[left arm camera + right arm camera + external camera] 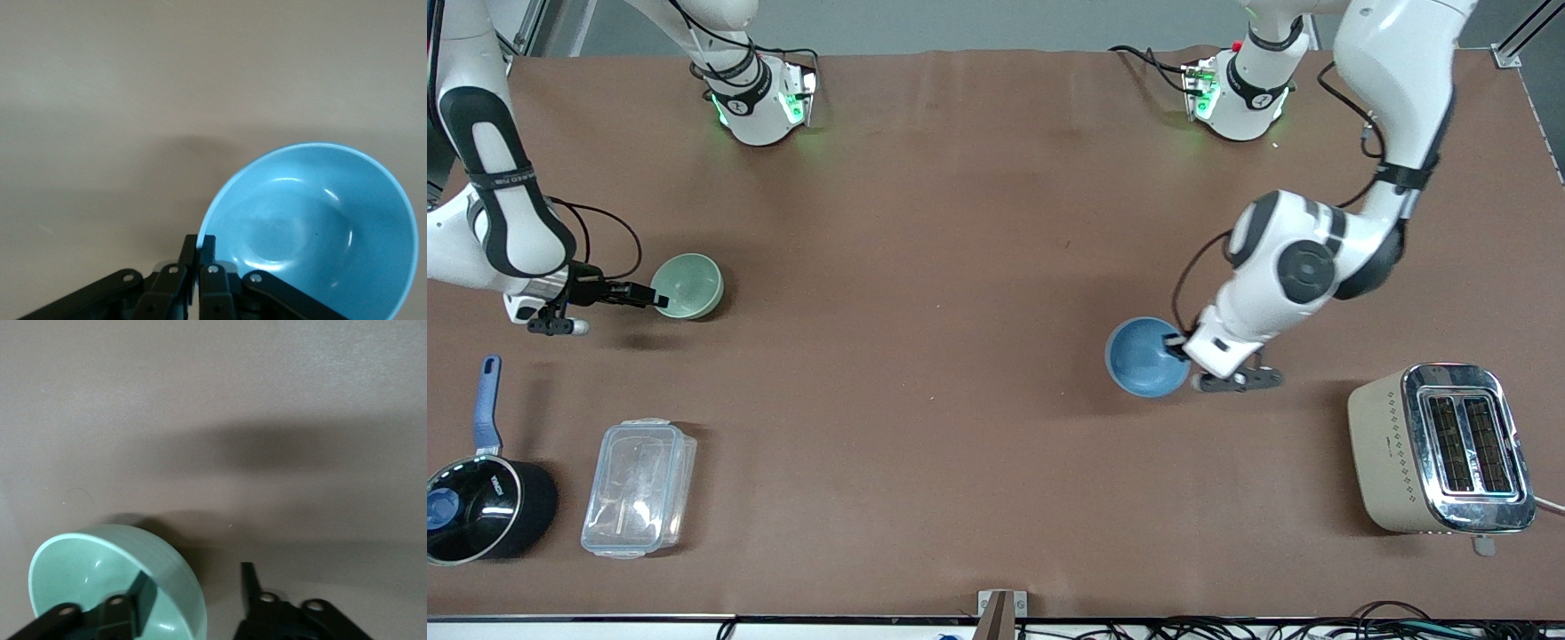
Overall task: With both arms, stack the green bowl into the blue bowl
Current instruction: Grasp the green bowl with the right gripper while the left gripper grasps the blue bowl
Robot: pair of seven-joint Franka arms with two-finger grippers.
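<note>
I have the right gripper (660, 300) at the rim of the green bowl (687, 285), toward the right arm's end of the table; in the right wrist view one finger sits inside the bowl (117, 587) and the other stands well outside the wall, so the jaws are wide and nothing is clamped yet. The left gripper (1181, 342) is pinched narrow on the rim of the blue bowl (1148, 356), near the toaster (1440, 449) at the left arm's end; from the left wrist view (200, 250) the bowl (313, 227) looks tilted and perhaps lifted off the table (960, 267), though I can't be sure of that. My worry is the thin rim pinch: a smooth bowl held at one edge could swing or slip out as the arm carries it. On the right side, closing off-centre could shove the green bowl away. Both bowls are empty. Nearer the front camera, the clear lidded container (639, 487) looks empty, and the black saucepan (482, 507) shows a blue patch inside that I cannot identify.
</note>
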